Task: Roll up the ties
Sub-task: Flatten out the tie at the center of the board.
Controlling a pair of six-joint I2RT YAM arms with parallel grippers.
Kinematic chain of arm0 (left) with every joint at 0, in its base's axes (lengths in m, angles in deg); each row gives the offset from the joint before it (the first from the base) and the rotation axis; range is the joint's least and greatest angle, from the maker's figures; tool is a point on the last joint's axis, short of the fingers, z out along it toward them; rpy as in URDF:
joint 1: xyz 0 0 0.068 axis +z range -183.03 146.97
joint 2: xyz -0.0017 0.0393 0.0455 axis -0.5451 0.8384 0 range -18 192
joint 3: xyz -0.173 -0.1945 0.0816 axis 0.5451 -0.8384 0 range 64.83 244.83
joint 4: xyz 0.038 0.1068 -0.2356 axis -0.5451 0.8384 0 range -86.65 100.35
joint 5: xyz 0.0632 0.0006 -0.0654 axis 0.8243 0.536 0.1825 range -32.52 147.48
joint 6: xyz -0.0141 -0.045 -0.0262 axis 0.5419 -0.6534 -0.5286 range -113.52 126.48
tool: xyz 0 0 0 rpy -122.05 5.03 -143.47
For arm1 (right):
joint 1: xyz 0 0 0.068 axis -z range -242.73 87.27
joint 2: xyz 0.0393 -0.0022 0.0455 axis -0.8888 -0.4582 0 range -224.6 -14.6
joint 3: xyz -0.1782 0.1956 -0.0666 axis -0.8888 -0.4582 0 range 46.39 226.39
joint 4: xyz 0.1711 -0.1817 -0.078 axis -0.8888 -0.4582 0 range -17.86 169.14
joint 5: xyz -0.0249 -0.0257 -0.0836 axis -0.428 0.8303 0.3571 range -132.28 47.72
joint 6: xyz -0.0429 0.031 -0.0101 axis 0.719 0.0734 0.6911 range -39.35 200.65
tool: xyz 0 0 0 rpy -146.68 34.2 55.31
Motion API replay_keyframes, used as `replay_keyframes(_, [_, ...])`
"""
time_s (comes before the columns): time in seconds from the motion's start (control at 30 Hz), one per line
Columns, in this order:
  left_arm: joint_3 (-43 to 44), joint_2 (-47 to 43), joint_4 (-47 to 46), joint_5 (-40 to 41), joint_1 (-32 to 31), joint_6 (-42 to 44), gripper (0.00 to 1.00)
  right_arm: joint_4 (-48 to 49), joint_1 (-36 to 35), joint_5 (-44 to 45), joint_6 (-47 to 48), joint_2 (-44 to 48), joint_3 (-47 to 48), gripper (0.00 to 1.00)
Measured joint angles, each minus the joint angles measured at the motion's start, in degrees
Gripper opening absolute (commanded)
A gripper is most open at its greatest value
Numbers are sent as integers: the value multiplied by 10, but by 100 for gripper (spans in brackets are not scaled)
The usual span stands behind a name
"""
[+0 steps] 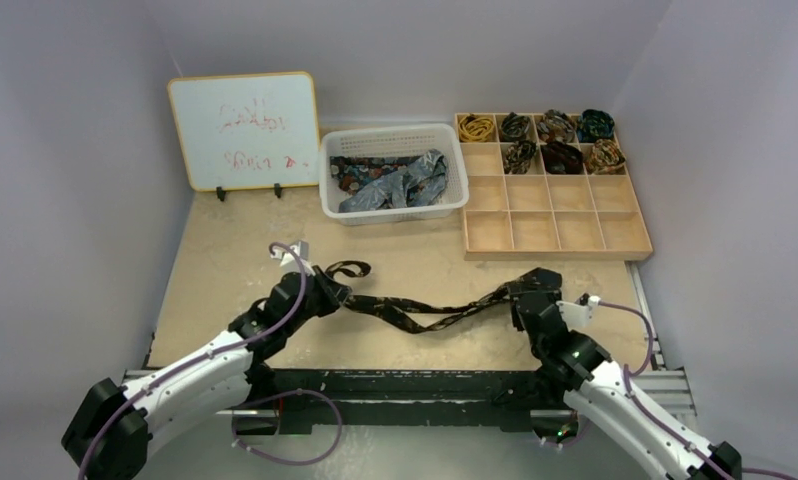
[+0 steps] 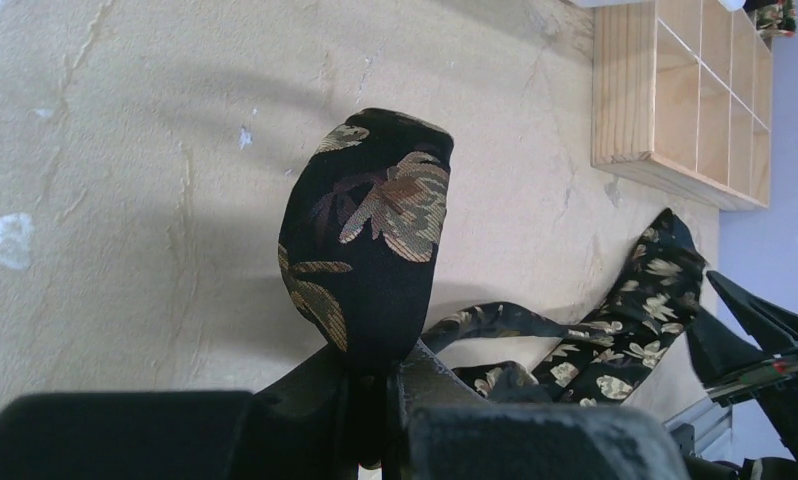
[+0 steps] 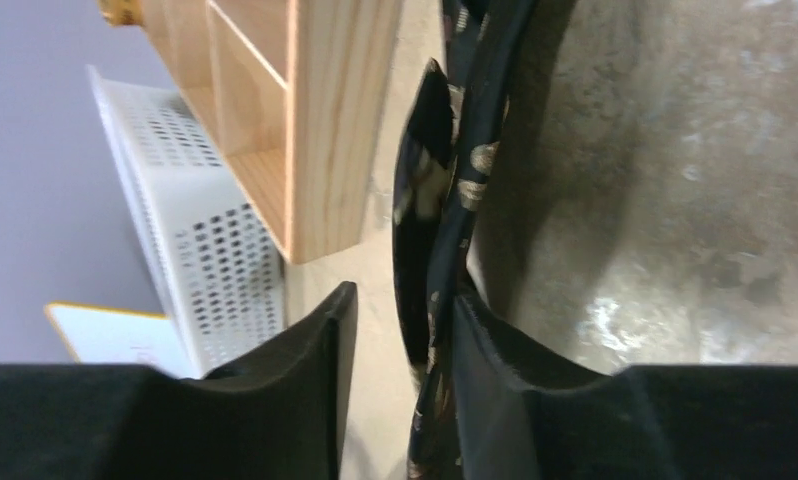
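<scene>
A dark gold-patterned tie (image 2: 375,230) is laid across the table (image 2: 125,150) between both arms. One looped end is clamped in the left gripper (image 2: 375,375). The other end is flanked by the parted jaws of the right gripper (image 3: 405,300).

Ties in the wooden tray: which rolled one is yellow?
The yellow tie in the far left corner compartment of the tray. It is gold-yellow all over, while the other six rolls are dark or mixed in colour.
</scene>
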Motion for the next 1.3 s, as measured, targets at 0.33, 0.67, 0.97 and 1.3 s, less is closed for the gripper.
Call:
replay_keyframes(0.33, [-23, -63, 42, -6, 0, -14, 8, -132, 0, -26, 0, -98, 172, 62])
replay_keyframes(0.67, [-17, -60, 101, -17, 0, -14, 46, -67, 0, -114, 212, -152, 226, 63])
replay_keyframes(0.97, [14, -84, 226, -10, 0, -52, 81, 86, 0, -292, 494, -438, 294, 55])
replay_keyframes(1.3, [124, -46, 372, 50, 0, -92, 100, 397, -82, -465, 720, -475, 227, 79])
